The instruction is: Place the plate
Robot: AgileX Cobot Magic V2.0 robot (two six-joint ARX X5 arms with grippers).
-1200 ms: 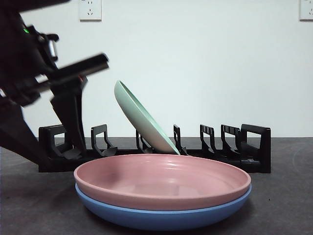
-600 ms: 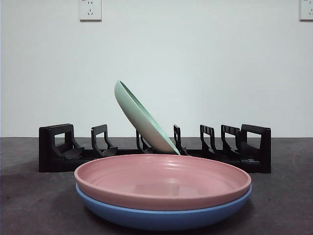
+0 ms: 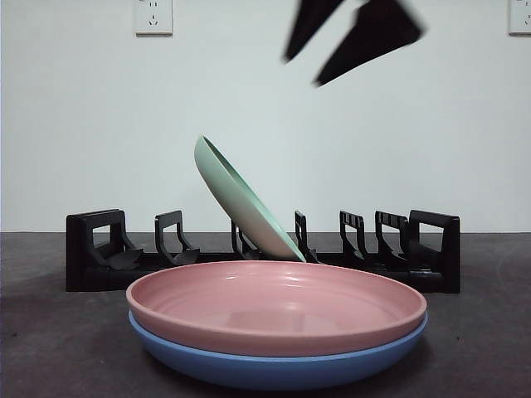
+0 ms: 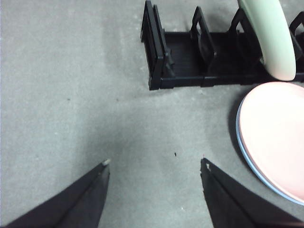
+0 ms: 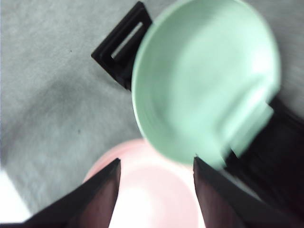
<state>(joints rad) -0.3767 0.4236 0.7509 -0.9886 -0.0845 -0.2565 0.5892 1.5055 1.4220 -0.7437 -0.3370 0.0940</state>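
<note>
Pale green round plate [image 3: 246, 203] seen tilted in black slotted rack [image 3: 415, 249]. Right gripper [image 5: 156, 166] held above, jaws spread. Left gripper [image 4: 154, 165] jaws spread, empty.

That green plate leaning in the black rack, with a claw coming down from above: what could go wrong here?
The green plate sits tilted in the rack, not upright, so a bump from the open right gripper above it might tip it onto the pink plate. The pink plate rests directly on a blue plate; lifting it carelessly might drag or shift the blue one. The right wrist view is blurred, suggesting fast motion, which could spoil the aim.
</note>
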